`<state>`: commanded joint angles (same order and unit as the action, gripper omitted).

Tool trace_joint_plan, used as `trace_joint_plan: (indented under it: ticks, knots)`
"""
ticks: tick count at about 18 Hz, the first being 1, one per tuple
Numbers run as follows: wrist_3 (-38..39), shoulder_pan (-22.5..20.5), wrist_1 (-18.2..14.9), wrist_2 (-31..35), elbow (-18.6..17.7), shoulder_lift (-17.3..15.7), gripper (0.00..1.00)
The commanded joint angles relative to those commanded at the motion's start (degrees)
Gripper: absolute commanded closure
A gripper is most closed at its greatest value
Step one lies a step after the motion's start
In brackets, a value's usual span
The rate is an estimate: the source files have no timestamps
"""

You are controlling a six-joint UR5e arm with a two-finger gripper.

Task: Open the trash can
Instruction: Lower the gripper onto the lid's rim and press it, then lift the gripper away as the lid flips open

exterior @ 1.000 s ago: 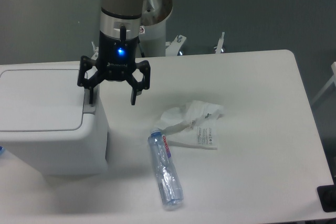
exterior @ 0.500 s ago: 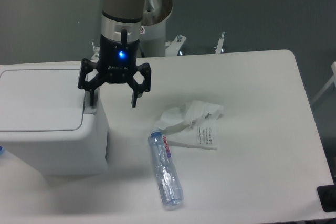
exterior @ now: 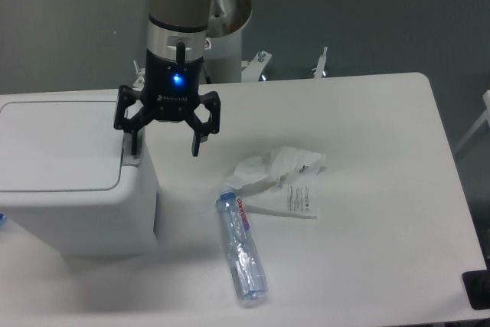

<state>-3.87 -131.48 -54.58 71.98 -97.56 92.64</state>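
The trash can (exterior: pixel 69 204) is a big white boxy bin at the table's left, its flat lid (exterior: pixel 57 143) lying shut. A grey push-strip (exterior: pixel 131 160) runs along the lid's right edge. My gripper (exterior: pixel 164 149) hangs open over the bin's right end. Its left finger (exterior: pixel 135 142) stands on or just above the push-strip; whether it touches I cannot tell. The right finger (exterior: pixel 197 143) hangs past the bin's side, over the table. Nothing is held between them.
A crumpled white wrapper (exterior: pixel 279 180) lies right of the gripper. In front of the wrapper, a clear plastic bottle (exterior: pixel 240 247) lies on its side. The arm's white base (exterior: pixel 226 36) stands behind the table. The table's front edge runs near the bottle.
The gripper shifted very slightly between one second ago and half a second ago; since then nothing has visibly moved. The lid stays shut.
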Motion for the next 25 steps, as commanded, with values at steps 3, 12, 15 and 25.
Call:
trace_joint_plan:
  ticks: [3,12,15,25]
  knots:
    - [0.0,0.0,0.0,0.1,0.0,-0.1,0.00]
    - [-0.1,-0.1,0.0,0.1,-0.2,-0.2,0.00]
    - [0.0,-0.1,0.0,0.1,0.0,-0.3,0.00]
    - [-0.3,-5.6,-0.2,4.0,0.9,-5.5,0.00]
